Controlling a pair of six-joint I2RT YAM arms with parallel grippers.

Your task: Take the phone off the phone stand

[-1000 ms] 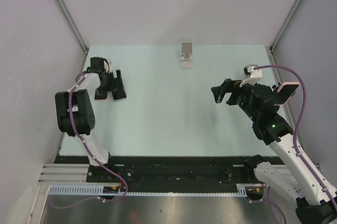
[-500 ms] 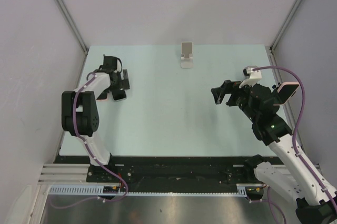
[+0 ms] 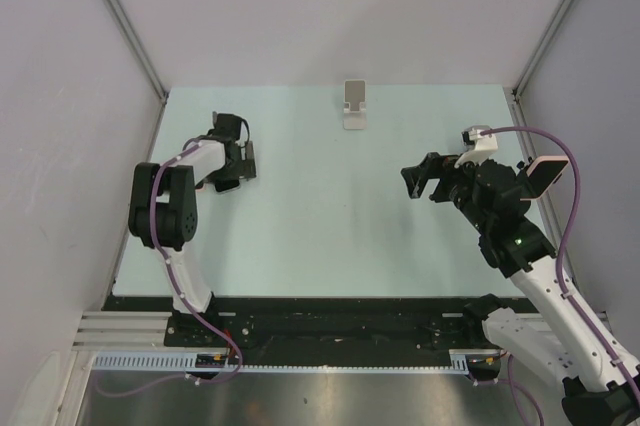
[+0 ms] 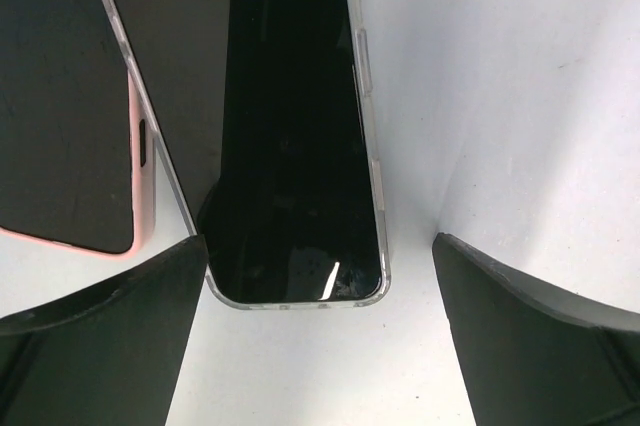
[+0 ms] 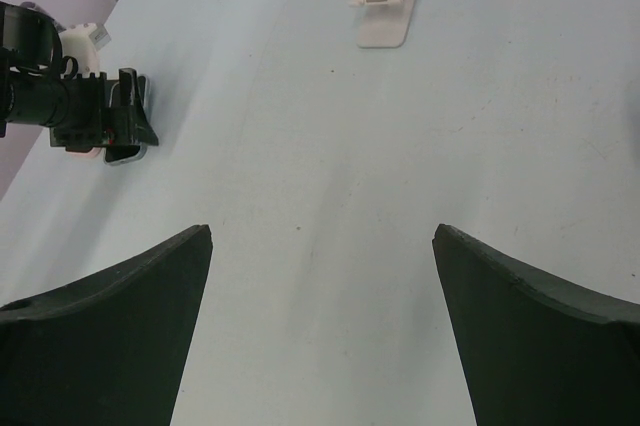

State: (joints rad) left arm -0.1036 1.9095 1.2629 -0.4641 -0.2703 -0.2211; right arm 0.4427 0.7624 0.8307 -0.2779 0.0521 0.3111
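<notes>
Left pincer (image 3: 238,160), spread wide, has swung rightward above the clear-cased phone (image 4: 295,146), which lies flat on the counter (image 3: 330,226) at left beside a pink-cased phone (image 4: 60,126). The far phone stand (image 3: 354,106) stands empty, so removal appears complete.

The phone (image 4: 295,146) in the middle of the left wrist view has a shiny black glass face, with a small bright glint near its bottom edge. A clear case (image 4: 378,196) of smooth plastic runs round it. At the left of that view, a second phone (image 4: 60,96) has a duller dark face and a smooth pink case (image 4: 143,216). The left gripper (image 4: 318,346) has matt black fingers (image 4: 100,346) that look a bit grainy. The table (image 3: 330,236) is pale, smooth and matt. The stand (image 3: 354,106) looks like smooth white plastic.
</notes>
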